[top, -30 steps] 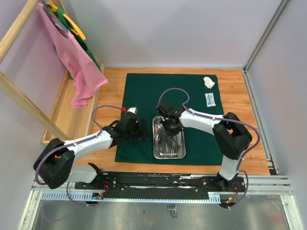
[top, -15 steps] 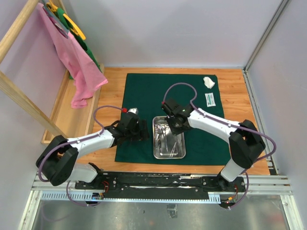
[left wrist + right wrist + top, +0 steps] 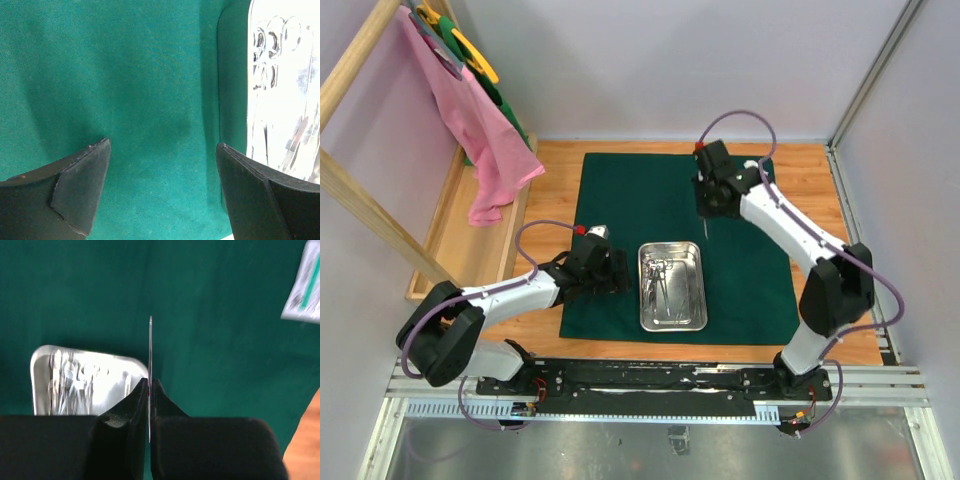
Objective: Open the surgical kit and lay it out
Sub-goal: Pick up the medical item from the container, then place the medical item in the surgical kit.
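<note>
The surgical kit's dark green cloth (image 3: 620, 195) lies spread flat on the table. On its near half stands the steel tray (image 3: 689, 300) with forceps (image 3: 658, 280) inside. My right gripper (image 3: 705, 208) hangs above the cloth behind the tray, shut on a thin steel instrument (image 3: 150, 347) seen edge-on, its tip pointing down (image 3: 706, 228). The tray (image 3: 85, 382) and the small white packet (image 3: 304, 292) show in the right wrist view. My left gripper (image 3: 162, 145) stands open and empty low over the cloth, just left of the tray (image 3: 285, 100). The right arm hides the gauze in the top view.
A wooden rack (image 3: 360, 60) with a pink cloth (image 3: 480, 130) stands at the left, and a wooden side tray (image 3: 470, 235) lies below it. Walls close in the back and right. Bare wood table (image 3: 820, 200) borders the cloth.
My right gripper closed on the thin instrument in the tray, lifted it out and carried it back and to the right. The left arm has stayed put.
</note>
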Robot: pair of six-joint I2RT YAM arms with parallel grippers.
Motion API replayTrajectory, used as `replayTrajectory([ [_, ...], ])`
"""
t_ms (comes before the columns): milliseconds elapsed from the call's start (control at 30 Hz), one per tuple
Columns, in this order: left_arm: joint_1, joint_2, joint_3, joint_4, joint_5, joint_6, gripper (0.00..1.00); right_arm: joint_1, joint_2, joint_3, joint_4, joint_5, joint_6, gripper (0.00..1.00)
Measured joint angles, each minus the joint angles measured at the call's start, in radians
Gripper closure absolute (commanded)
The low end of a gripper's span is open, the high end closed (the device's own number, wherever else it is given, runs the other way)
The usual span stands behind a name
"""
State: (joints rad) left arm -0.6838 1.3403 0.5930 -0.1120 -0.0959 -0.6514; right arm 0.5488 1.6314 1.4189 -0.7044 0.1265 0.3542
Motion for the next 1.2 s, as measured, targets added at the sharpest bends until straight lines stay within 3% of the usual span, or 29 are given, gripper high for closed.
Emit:
replayTrajectory([
  [233,0.0,0.0,0.002,0.0,0.001,0.0,0.1,-0.2,0.334,0.332,0.052,0.005,-0.093,0.95],
  [400,0.0,0.0,0.002,-0.001,0.001,0.001,0.1,-0.274,0.538,0.464,0.049,0.01,-0.135,0.89],
  [567,0.0,0.002,0.002,0.0,0.001,0.001,0.1,-0.299,0.66,0.574,0.045,0.014,-0.166,0.82],
  [633,0.0,0.009,0.003,0.0,0.001,0.001,0.1,-0.299,0.698,0.623,0.046,0.014,-0.177,0.73],
  [800,0.0,0.018,0.006,0.002,0.001,0.001,0.1,-0.301,0.734,0.653,0.051,0.013,-0.184,0.63],
  [1033,0.0,0.018,0.007,0.001,0.001,0.001,0.1,-0.305,0.735,0.649,0.051,0.004,-0.175,0.6],
  [1200,0.0,0.012,0.007,-0.002,0.0,0.001,0.1,-0.304,0.652,0.544,0.068,-0.016,-0.168,0.6],
])
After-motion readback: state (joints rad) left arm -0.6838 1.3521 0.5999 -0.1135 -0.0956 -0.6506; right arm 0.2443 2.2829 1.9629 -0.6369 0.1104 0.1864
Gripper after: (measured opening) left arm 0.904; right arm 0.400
